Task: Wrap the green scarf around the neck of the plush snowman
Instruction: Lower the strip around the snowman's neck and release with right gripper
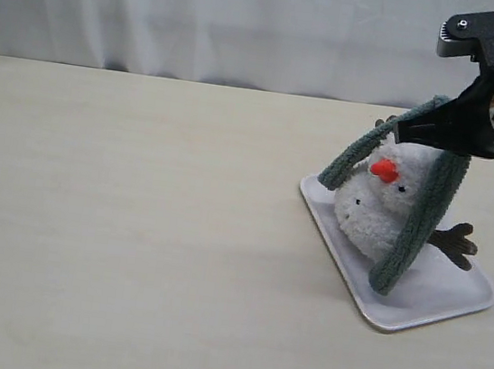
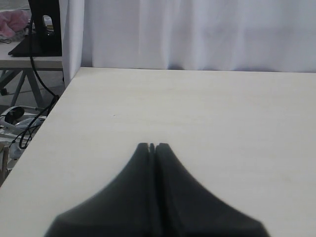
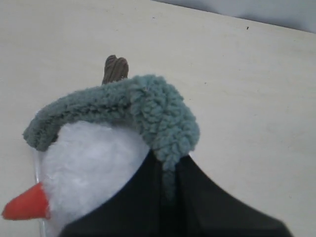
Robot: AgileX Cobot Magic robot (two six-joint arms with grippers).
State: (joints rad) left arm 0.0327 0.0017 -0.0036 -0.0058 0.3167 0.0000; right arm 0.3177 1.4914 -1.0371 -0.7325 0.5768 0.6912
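Observation:
The plush snowman [image 1: 378,213] sits on a white tray [image 1: 437,296] at the right of the table, its orange-red nose [image 1: 384,171] pointing left and a brown twig arm [image 1: 454,242] sticking out to the right. The green scarf [image 1: 423,219] drapes over its head, one end hanging down the left side, the other down the right to the tray. My right gripper [image 1: 401,132] is shut on the scarf's middle just above the head; in the right wrist view the scarf [image 3: 148,111] is pinched between the fingers [image 3: 168,173]. The neck is hidden. My left gripper [image 2: 152,146] is shut and empty over bare table.
A white curtain [image 1: 205,15] hangs behind the table. In the left wrist view the table's left edge [image 2: 42,129] shows, with cables and another desk beyond it. The tray lies close to the table's right side.

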